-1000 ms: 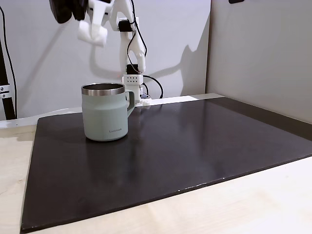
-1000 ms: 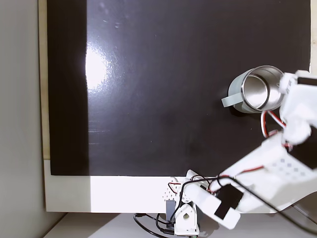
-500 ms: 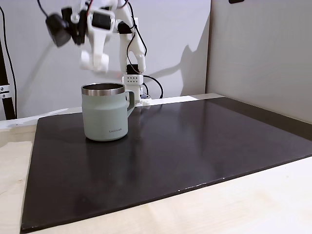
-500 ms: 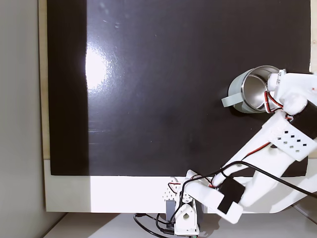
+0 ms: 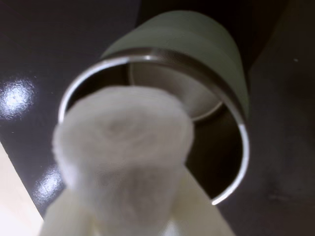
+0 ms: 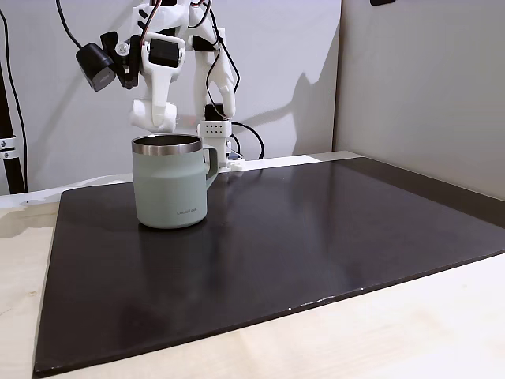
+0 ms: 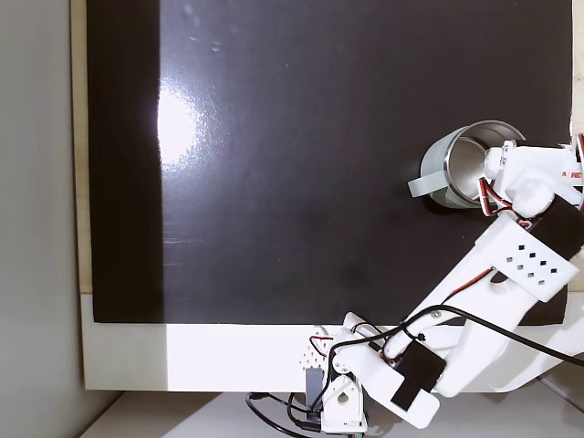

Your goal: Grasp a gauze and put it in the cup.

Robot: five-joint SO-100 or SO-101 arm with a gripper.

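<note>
White gauze (image 5: 123,157) above steel-rimmed cup (image 5: 216,64)

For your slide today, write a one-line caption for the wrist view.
Gripper holds the white gauze just above the cup, over its steel-rimmed opening.

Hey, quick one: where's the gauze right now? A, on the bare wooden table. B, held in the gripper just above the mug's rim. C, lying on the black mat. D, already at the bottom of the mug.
B: in the wrist view the gauze sits between the gripper fingers, over the mug opening.
</note>
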